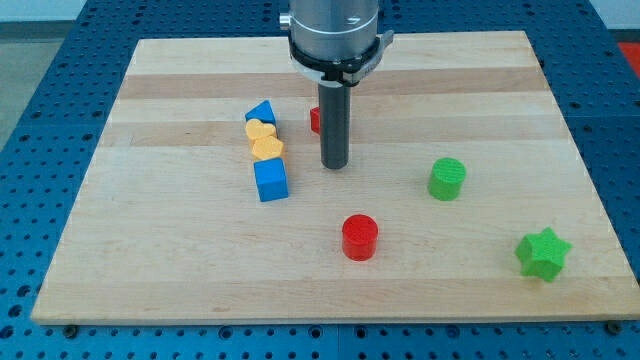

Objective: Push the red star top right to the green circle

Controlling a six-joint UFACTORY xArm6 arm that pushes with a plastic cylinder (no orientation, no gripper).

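One pale wooden desk (150,280), filling most of the view, set on a blue perforated base (30,150). Above it, up and to the view's left of the green cylinder (447,179), the grey arm housing (335,30). Hanging from that, the end effector: a straight dark rod (333,125), clamped on nothing. Down at the desk, my tip (334,166), to the view's left of the green cylinder, a touch higher in the view and well apart from it.

Seven blocks on the desk besides that cylinder. Green star (543,254) below and to the view's right of the green cylinder, near the desk's edge. Blue cube (271,181) far to the view's left of the green cylinder, about level with it. Red cylinder (359,238) below and to its left. Blue triangle (260,112) and a yellow heart and a yellow hexagon stacked in a line above the cube, all far left of the green cylinder. Red block (314,121) up and to the left of the green cylinder, mostly hidden behind the rod, shape not readable; contact with the rod cannot be told.
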